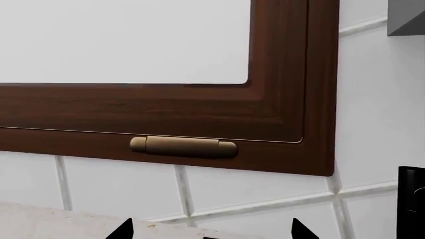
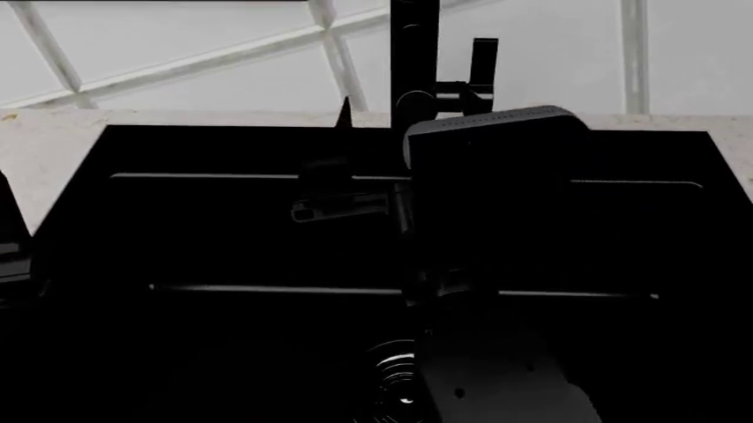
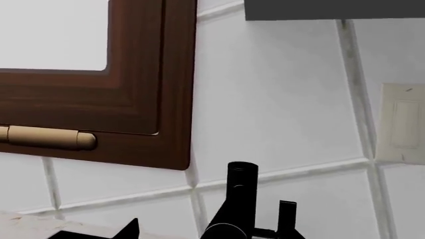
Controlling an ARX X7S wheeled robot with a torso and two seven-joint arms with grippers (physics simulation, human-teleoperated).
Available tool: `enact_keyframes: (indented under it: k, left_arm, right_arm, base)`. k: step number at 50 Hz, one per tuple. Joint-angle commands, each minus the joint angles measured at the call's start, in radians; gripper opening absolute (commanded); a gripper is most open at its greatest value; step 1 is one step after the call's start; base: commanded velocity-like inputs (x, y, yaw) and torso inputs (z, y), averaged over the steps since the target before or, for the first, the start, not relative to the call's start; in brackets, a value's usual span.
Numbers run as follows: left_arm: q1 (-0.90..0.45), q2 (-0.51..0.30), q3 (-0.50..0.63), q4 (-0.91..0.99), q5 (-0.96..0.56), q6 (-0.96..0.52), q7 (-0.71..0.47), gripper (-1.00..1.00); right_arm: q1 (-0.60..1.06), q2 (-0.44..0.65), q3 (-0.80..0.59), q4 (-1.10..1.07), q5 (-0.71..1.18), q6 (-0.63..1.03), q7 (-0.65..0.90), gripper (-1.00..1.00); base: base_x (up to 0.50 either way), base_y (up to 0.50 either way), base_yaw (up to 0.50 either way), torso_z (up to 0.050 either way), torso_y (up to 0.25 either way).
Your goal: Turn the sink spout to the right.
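The left wrist view showed a brown window frame (image 1: 292, 99) with a brass hinge (image 1: 183, 147); the left gripper's (image 1: 212, 230) fingertips stood apart, holding nothing.

In the head view the faucet post (image 2: 414, 53) rose behind the black sink (image 2: 212, 229); the spout itself was indistinguishable.

The right wrist view faced that post (image 3: 241, 199); the right gripper's (image 3: 219, 234) state could not be told.

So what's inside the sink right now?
Low in the black sink a round metal drain shows. The right arm reaches across the basin and covers much of its middle and right floor, so anything lying there can't be seen.
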Motion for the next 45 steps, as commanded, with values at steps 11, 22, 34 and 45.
enact_keyframes:
  k: [11, 22, 34, 45]
  left_arm:
    - [0.001, -0.004, 0.004, -0.005, -0.006, 0.008, -0.005, 1.0]
    - [0.001, -0.007, 0.005, -0.004, -0.009, 0.013, -0.009, 1.0]
    - [0.002, -0.01, 0.006, -0.002, -0.014, 0.014, -0.013, 1.0]
    - [0.002, -0.013, 0.008, -0.003, -0.017, 0.016, -0.016, 1.0]
  right_arm:
    - [0.055, -0.007, -0.005, 0.138, -0.007, -0.062, 0.005, 1.0]
    - [0.061, -0.003, -0.009, 0.178, -0.004, -0.084, 0.005, 1.0]
    - [0.084, -0.017, -0.022, 0.267, -0.002, -0.135, -0.011, 1.0]
    - [0.094, -0.02, -0.033, 0.297, 0.005, -0.15, -0.012, 1.0]
  base:
    - [0.0, 0.0, 0.0, 0.0, 0.0]
    - [0.0, 0.0, 0.0, 0.0, 0.0]
    - [0.0, 0.0, 0.0, 0.0, 0.0]
    - [0.0, 0.0, 0.0, 0.0, 0.0]
